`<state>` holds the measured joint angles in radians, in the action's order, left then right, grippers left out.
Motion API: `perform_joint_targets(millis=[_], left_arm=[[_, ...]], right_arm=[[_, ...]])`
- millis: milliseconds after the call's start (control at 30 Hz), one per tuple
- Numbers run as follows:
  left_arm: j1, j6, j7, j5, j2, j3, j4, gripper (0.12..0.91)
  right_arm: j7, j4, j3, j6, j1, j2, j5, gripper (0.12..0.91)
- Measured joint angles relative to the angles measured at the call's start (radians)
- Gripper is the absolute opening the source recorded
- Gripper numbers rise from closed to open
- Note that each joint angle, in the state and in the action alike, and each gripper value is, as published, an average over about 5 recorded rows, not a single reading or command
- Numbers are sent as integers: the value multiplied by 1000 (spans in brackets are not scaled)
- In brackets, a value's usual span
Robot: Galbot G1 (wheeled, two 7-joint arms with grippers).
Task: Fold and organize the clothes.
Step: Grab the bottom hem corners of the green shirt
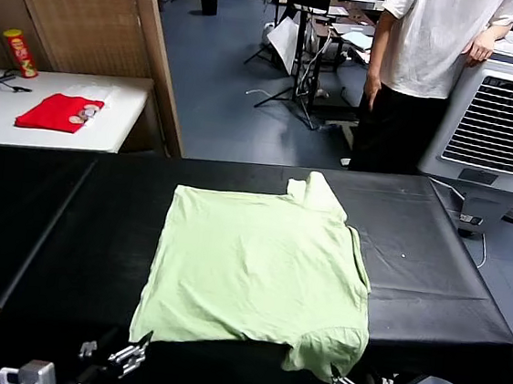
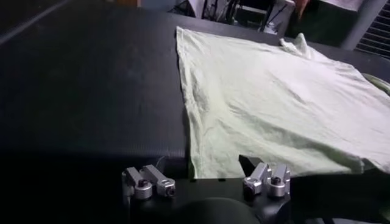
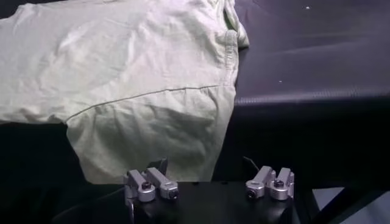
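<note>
Black matting covers the bench [image 1: 432, 265], which fills the workspace in front of the robot.

1. Nearest zone. Both grippers sit low at the near bench edge. Left gripper [image 2: 207, 181] is open, jaws spread wide, the shirt's near-left corner between them, not yet gripped. Right gripper [image 3: 209, 181] is likewise open and empty, positioned just in front of the sleeve that droops over the near edge.

2. Work item. T-shirt [image 1: 257, 275] (pale green, short-sleeved) lies spread on the bench approx. centred, touching no gripper. One sleeve [image 3: 152, 143] hangs past the near edge on the robot's right side. Opposite sleeve appears turned up at the far edge, beside the far-right corner. Main body is flat w/ light wrinkles; no printed pattern is visible.

3. Task status. Judged early stage: the body shows no clear fold, nothing stacked or set aside. Remaining, as far as can be judged: grasp near corners, make the folds, tuck sleeves, place the finished bundle.

4. Far zone. White side table [image 1: 107, 130] on the left carries a small red garment [image 1: 58, 112] and a red can [image 1: 19, 52]. Behind the bench stands a person [image 1: 430, 73] (white top, black trousers) next to a grey air-cooler unit [image 1: 507, 122].
</note>
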<state>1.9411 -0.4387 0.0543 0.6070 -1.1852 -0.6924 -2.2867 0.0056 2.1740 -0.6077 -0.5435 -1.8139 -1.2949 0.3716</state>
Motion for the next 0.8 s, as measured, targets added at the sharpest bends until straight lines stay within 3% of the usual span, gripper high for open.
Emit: perform_joint_targets(millis=[200,300,367,433,533,700,800], left_arm=[[-11,-11,2,-39,-5,6,10,798],[-13,-7,8,-43,-8,12,18,787],[-15,-5,11,-44,-9,13,22,737],[-16,-4,13,-45,-9,13,26,638],[-16,-4,11,-45,-10,15,25,472],[-11,-4,5,-45,-11,23,14,212],[-8,-2,4,-49,-12,24,3,136]], right_arm=[[2,-12,10,5,4,-10,-16,594],[3,-17,13,6,4,-14,-21,459],[4,-17,14,6,3,-15,-23,348],[5,-16,13,6,1,-16,-24,261],[5,-11,10,7,-2,-16,-24,192],[18,7,4,8,-13,-19,-23,139],[28,30,-6,9,-30,-22,-20,125]])
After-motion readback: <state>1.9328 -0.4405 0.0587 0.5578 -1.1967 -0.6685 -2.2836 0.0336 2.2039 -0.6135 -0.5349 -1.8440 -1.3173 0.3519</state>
